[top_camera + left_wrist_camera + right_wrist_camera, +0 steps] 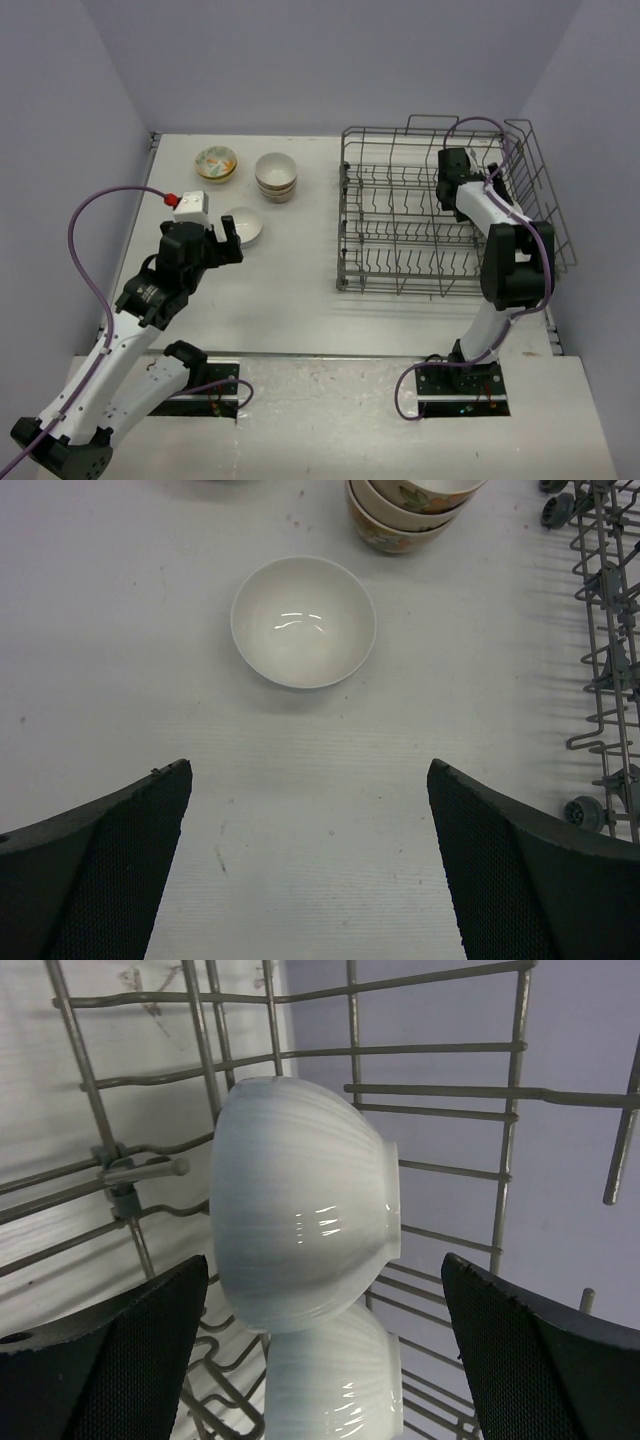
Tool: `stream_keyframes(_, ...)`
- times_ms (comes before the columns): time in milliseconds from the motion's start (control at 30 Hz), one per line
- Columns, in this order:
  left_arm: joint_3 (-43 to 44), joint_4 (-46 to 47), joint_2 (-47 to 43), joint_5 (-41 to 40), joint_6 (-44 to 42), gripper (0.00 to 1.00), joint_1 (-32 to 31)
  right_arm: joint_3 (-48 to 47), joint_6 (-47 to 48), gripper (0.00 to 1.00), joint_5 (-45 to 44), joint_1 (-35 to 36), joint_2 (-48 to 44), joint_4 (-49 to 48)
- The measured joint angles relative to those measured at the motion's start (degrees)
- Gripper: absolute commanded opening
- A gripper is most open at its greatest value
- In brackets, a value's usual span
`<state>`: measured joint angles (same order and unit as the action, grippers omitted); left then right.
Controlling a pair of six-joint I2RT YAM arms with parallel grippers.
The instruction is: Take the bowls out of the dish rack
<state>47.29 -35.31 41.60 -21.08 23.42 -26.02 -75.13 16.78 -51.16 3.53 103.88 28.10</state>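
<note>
Gaping wide, both sets of jaws were seen released, nothing grasped. Ahead of the left gripper (pixel 308 772), a white bowl (pixel 303 622) was set upright on the table (pixel 120 680), upper centre of frame. Before the right gripper (pixel 325 1265), two ribbed white bowls (pixel 300 1200) were lodged on edge in the dish rack (pixel 510 1160), mid-frame.

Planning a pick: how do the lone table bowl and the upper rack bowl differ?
The table bowl stands upright, mouth up; the rack bowl lies on its side. The table bowl sits alone; the rack bowl has a second bowl next to it. Both are white.
</note>
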Motion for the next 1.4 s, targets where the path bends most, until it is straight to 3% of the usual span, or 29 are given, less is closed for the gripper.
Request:
stream_keyframes(500,0.0,0.0,-0.3,-0.2,0.0,1.00,-0.8,2.7,4.3,0.98,-6.7,-1.2,0.0,-7.0)
stream_keyframes(633,0.0,0.0,-0.3,-0.2,0.0,1.00,-0.8,2.7,4.3,0.87,-7.6,-1.8,0.0,-7.6)
stream_keyframes(1067,0.0,-0.1,-0.5,-0.2,0.0,1.00,-1.7,3.2,4.3,0.68,-9.3,-2.8,0.1,-8.4)
stream_keyframes(1200,0.0,-0.1,-0.5,-0.2,0.0,1.00,-1.9,3.2,4.2,0.53,-9.3,-2.8,0.1,-8.4)
stream_keyframes(1400,0.0,-0.1,-0.5,-0.2,0.0,1.00,-1.9,3.2,3.9,0.46,-9.4,-2.8,0.1,-8.4)
